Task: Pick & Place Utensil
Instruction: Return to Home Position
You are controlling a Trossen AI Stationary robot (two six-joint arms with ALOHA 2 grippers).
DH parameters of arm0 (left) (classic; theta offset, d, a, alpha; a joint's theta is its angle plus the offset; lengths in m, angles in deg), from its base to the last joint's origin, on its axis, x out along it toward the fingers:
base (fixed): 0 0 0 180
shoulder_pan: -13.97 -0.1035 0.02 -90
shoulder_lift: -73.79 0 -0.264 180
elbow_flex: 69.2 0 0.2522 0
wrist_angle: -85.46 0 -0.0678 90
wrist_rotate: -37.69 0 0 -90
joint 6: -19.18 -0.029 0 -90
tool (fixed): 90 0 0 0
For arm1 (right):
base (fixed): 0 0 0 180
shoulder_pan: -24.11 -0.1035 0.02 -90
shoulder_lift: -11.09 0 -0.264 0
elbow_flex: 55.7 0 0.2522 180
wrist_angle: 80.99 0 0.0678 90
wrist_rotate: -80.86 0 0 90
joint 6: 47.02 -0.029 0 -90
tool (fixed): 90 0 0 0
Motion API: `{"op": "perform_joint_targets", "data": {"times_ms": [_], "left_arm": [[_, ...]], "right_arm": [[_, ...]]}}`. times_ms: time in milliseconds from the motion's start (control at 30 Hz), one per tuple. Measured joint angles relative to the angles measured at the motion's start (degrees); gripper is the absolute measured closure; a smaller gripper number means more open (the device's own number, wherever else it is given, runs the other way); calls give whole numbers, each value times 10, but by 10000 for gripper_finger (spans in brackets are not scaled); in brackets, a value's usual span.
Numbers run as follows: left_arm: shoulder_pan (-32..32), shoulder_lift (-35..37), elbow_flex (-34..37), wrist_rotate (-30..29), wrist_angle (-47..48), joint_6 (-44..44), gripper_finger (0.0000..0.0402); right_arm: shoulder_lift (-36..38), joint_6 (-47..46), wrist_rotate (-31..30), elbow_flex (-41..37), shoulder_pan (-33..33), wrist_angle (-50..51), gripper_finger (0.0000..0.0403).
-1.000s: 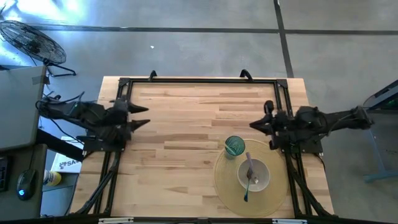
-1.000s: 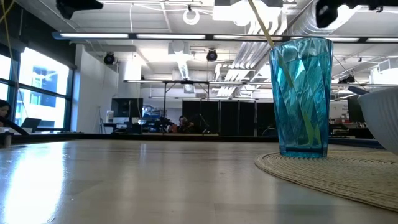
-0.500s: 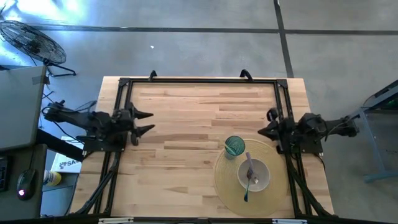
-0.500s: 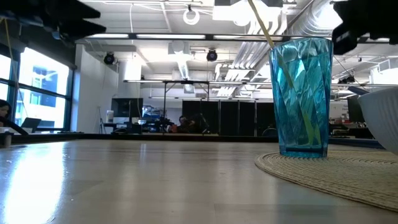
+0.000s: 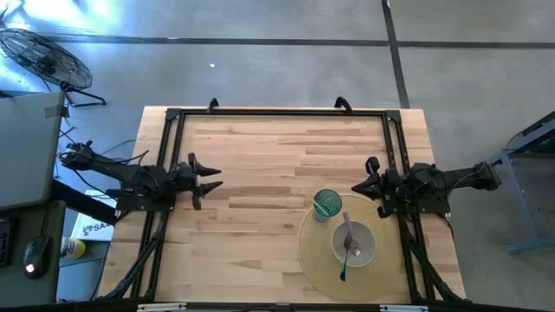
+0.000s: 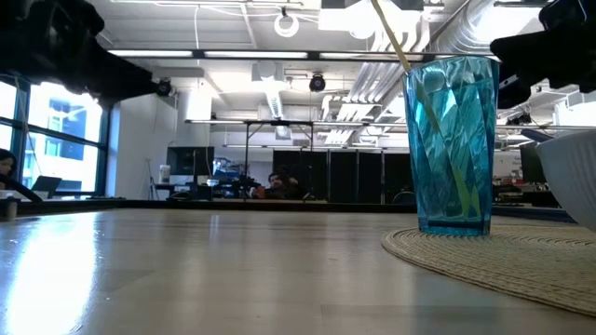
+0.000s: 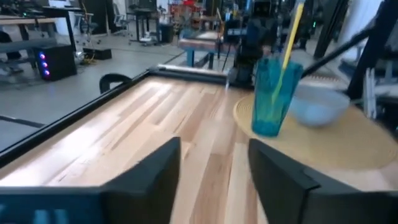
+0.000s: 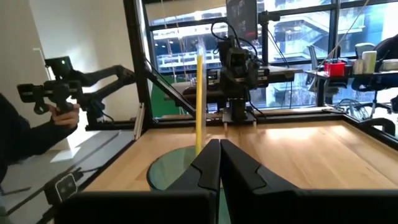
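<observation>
With everything already on the mat [image 5: 316, 263], the step in hand was only to bring both arms home cleanly. The left hand [image 5: 206, 179] hung over the bare surface [image 5: 260, 147] well apart from the mat, its fingers spread and holding nothing. The right hand [image 5: 360, 184] hung near the mat's edge beside the cup [image 5: 327, 204], its fingers pressed together and empty.

I judged the right arm to be the one needing care. It should draw back away from the mat rather than across it, and keep its height, because the straw [image 6: 386, 28] stood above the cup's rim and a passing finger could catch it.

The straw's long axis ran close to upright, leaning a little. The bowl [image 5: 374, 247] sat mid-mat. In it the spoon [image 5: 347, 230] and the fork [image 5: 343, 267] lay roughly in one line, the spoon's end toward the cup. The fork's handle poked over the rim onto the mat, pointing away from the cup.
</observation>
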Motion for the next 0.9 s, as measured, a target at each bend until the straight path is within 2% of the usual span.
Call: {"op": "perform_joint_targets", "data": {"times_ms": [100, 233, 300, 367, 467, 567, 733, 900], "left_arm": [[0, 0, 0, -2, 33, -17, 269], [0, 7, 0, -49, 62, -30, 356], [0, 16, 0, -31, 63, -52, 389], [0, 33, -4, 21, 88, -57, 391], [0, 81, -3, 141, 161, -45, 386], [0, 147, 19, 214, 124, -63, 398], [-1, 137, 39, 291, 67, -63, 399], [0, 131, 42, 315, 67, -59, 399]], "right_arm": [[0, 9, 0, 0, 0, 4, 398], [0, 9, 0, 0, 0, 4, 394], [0, 9, 0, 0, 0, 4, 394], [0, 11, 0, 0, 0, 4, 395], [0, 10, 0, 0, 0, 4, 399], [0, 10, 0, 0, 0, 4, 400], [-3, 10, 0, 0, 0, 3, 396], [-8, 11, 0, 0, 0, 10, 397]]}}
